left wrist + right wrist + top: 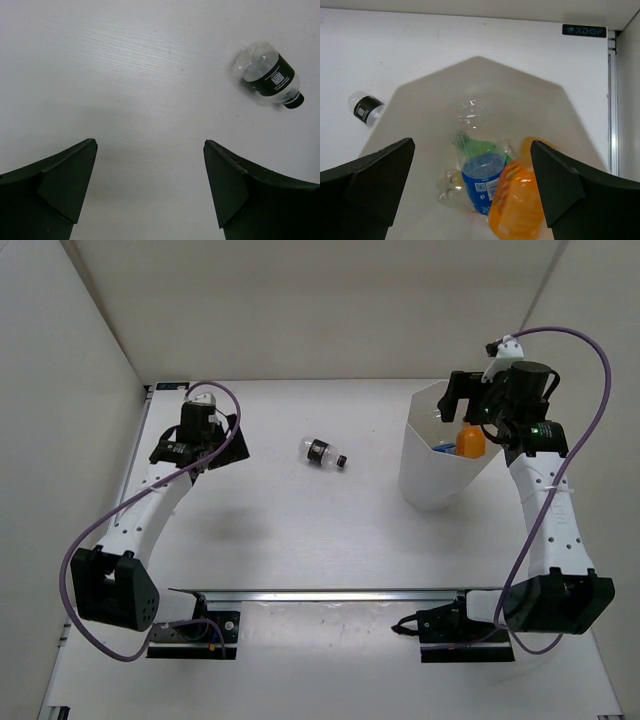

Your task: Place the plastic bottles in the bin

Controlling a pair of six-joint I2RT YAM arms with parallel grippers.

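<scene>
The white faceted bin (428, 480) stands at the right of the table. My right gripper (452, 400) hangs open above its mouth. In the right wrist view the open gripper (472, 150) looks down into the bin (420, 110). An orange bottle (517, 205), blurred, lies inside near the right finger and shows over the rim (471, 442). A blue-labelled bottle (482, 182) and a green bottle (480, 147) lie beneath. A clear bottle with a black label (324, 454) lies on the table mid-way between the arms (270, 75). My left gripper (225, 440) is open and empty (150, 150) over bare table.
White walls close in the table at the back and both sides. A metal rail (330, 595) runs along the near edge between the arm bases. The black-label bottle also shows left of the bin in the right wrist view (365, 107).
</scene>
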